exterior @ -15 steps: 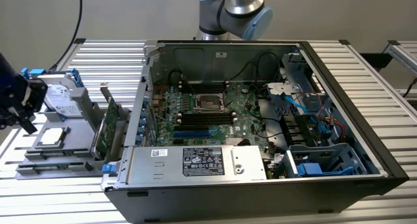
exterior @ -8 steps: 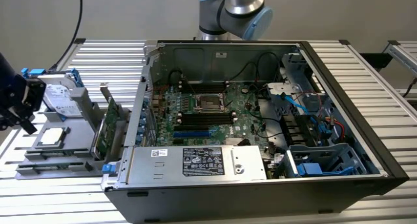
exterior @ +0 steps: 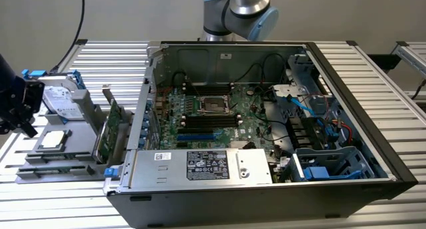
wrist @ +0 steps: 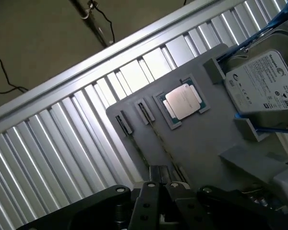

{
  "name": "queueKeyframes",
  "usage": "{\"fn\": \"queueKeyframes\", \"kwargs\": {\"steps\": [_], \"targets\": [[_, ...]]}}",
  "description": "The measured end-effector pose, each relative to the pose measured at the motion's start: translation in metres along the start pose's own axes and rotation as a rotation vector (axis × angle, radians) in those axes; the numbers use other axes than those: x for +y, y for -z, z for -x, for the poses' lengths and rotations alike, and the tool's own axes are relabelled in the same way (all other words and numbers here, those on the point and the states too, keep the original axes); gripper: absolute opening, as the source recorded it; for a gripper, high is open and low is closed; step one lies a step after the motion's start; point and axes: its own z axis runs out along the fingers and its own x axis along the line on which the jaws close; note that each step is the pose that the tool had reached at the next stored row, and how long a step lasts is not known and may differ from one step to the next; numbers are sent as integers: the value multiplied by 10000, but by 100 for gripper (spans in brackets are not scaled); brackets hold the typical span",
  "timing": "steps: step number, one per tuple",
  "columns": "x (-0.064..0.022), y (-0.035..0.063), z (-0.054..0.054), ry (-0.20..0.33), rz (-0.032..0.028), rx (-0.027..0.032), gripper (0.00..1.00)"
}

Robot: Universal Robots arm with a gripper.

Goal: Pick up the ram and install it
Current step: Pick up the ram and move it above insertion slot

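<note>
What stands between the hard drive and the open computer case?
A green expansion card stands upright between hard drive and case, seen in the exterior view.

The ram [wrist: 164,146], thin and edge-on, stands upright in the grey tray [wrist: 206,148]

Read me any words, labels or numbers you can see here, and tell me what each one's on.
"Seagate", faint, on the hard drive label.
Other print on that label: too small to read.
Print on the power supply sticker: too small to read.
Markings on the processor lid: blurred.
</note>
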Motion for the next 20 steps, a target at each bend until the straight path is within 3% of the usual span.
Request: {"fn": "queueKeyframes", "kwargs": {"steps": [20], "targets": [[-2, -40, 1, 3639, -47, 206, 11]]}}
